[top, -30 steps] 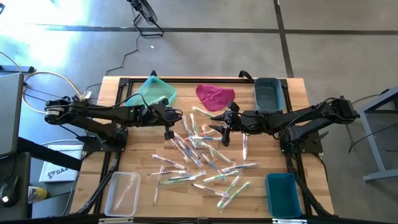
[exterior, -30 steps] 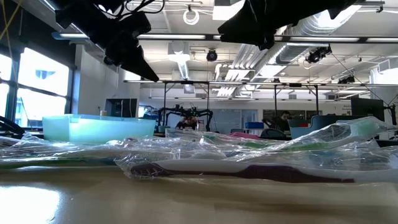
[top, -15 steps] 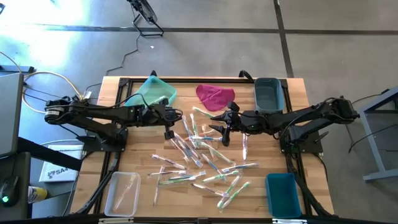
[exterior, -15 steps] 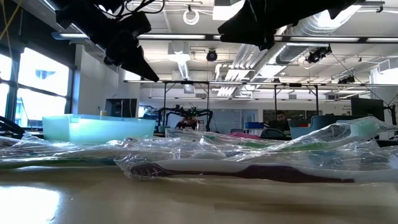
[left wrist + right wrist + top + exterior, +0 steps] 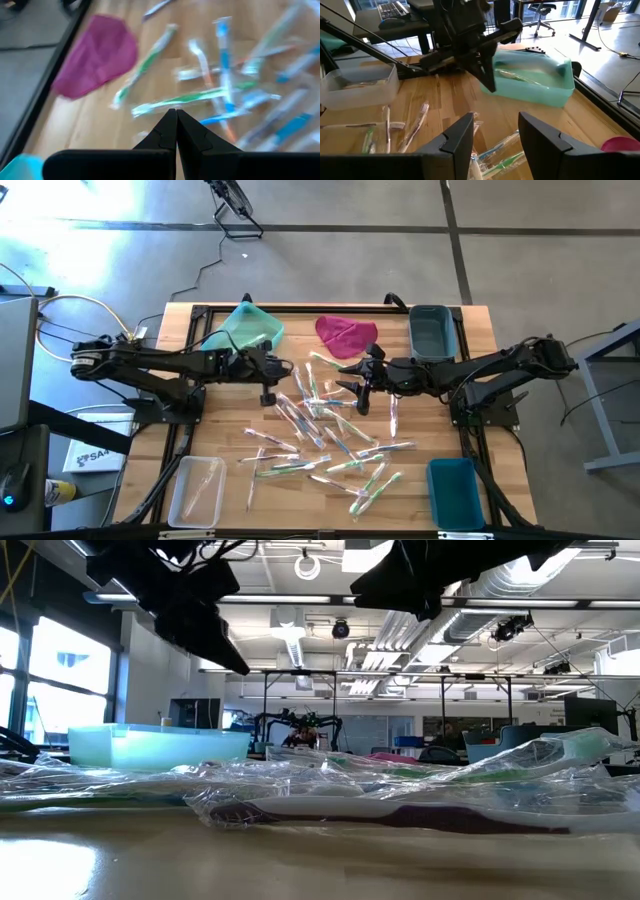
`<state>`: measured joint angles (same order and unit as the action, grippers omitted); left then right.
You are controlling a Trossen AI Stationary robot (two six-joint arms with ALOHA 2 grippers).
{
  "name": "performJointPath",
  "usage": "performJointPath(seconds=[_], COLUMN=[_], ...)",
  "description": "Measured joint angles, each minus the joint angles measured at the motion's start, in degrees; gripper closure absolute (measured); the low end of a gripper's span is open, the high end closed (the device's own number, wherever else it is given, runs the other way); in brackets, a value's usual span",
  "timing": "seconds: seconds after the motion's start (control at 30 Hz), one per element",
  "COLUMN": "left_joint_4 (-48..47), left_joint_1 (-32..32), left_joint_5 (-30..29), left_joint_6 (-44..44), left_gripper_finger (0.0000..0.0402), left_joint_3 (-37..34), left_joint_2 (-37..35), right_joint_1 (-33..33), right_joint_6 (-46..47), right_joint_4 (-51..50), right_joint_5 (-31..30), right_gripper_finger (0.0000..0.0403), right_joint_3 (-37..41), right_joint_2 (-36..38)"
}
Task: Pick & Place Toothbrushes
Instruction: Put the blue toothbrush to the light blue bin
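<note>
Left gripper [image 5: 268, 393] nudged slightly left since before, jaws together, right gripper [image 5: 361, 396] jaws apart, toothbrushes [image 5: 325, 435] scattered on counter [image 5: 215, 430] beneath both.

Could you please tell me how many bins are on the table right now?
4: light teal bin back left, dark teal bin back right, clear bin front left, blue bin front right.

Bright daylight glare washes the floor [image 5: 60, 250] upper left, wrist view blurs the toothbrushes [image 5: 220, 95], low view's foreground wrappers soft
</note>
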<state>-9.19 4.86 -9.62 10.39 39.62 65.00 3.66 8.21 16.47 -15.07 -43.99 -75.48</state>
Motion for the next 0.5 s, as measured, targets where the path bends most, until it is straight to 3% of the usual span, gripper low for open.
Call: performJointPath(seconds=[0.17, 0.5], left_joint_4=[-0.2, 14.1], left_joint_1=[0.0, 0.0], left_joint_5=[5.5, 7.3], left_joint_6=[3.8, 1.5], left_gripper_finger=[0.0401, 0.0401], left_joint_3=[-1.9, -20.5], left_joint_2=[-4.5, -24.8], right_joint_1=[0.0, 0.0], right_joint_6=[1.0, 0.6], right_joint_4=[0.0, 0.0], right_joint_5=[0.0, 0.0], right_gripper_finger=[0.0254, 0.0254], right_joint_3=[0.0, 0.0], right_joint_2=[0.0, 0.0])
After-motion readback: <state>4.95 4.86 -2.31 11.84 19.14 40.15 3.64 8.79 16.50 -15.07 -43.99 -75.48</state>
